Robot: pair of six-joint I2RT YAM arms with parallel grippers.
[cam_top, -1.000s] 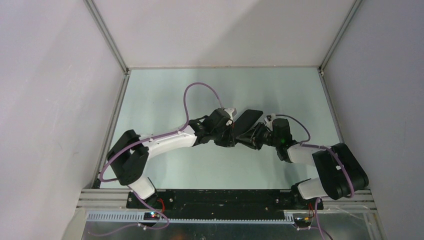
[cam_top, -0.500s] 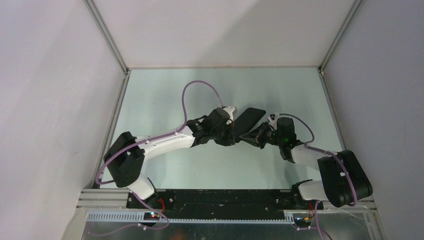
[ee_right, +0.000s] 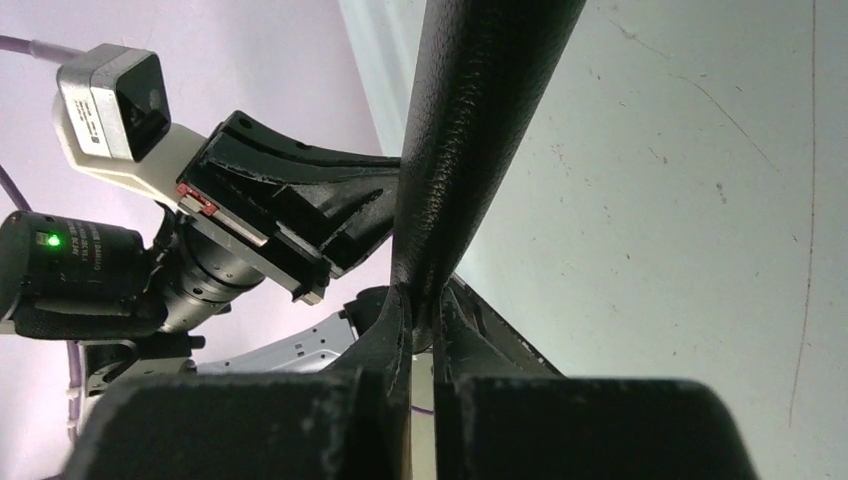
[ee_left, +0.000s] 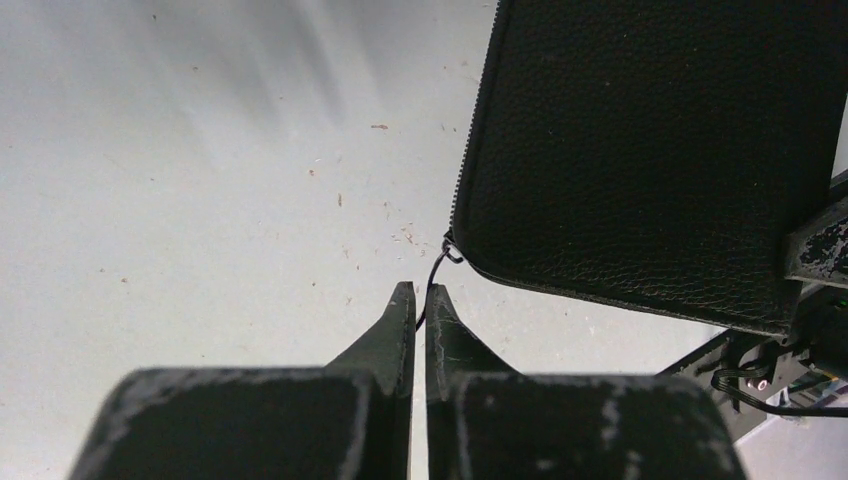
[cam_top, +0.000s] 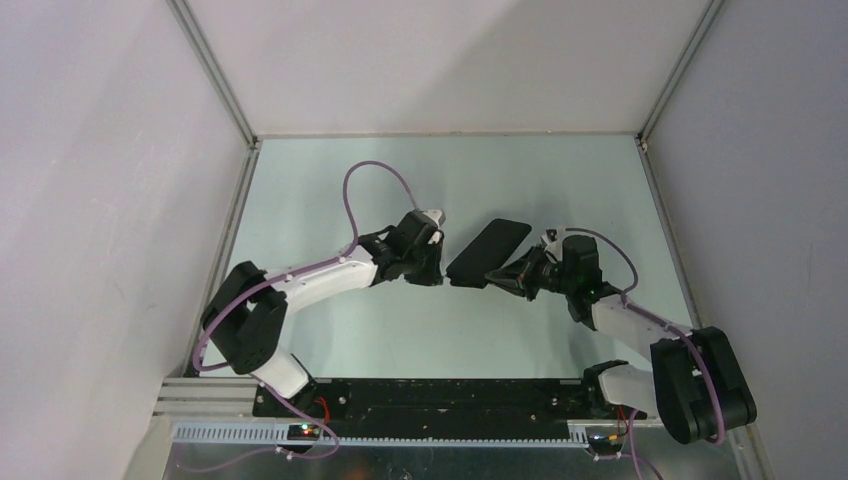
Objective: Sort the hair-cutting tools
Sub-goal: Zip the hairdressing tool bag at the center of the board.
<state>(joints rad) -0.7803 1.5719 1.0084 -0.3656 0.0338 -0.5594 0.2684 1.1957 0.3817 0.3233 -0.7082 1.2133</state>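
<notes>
One black zip case [cam_top: 487, 252], right pincer [ee_right: 424, 308] clamped on its edge, left pincer [ee_left: 420, 294] pinching its zip pull [ee_left: 441, 264].

Pale green table [cam_top: 330, 190], tiny dark specks [ee_left: 380, 127] scattered over its surface.

Robot lab cell; plain white walls [cam_top: 430, 60], alu framing [cam_top: 215, 75], pale tabletop [cam_top: 330, 190].
</notes>
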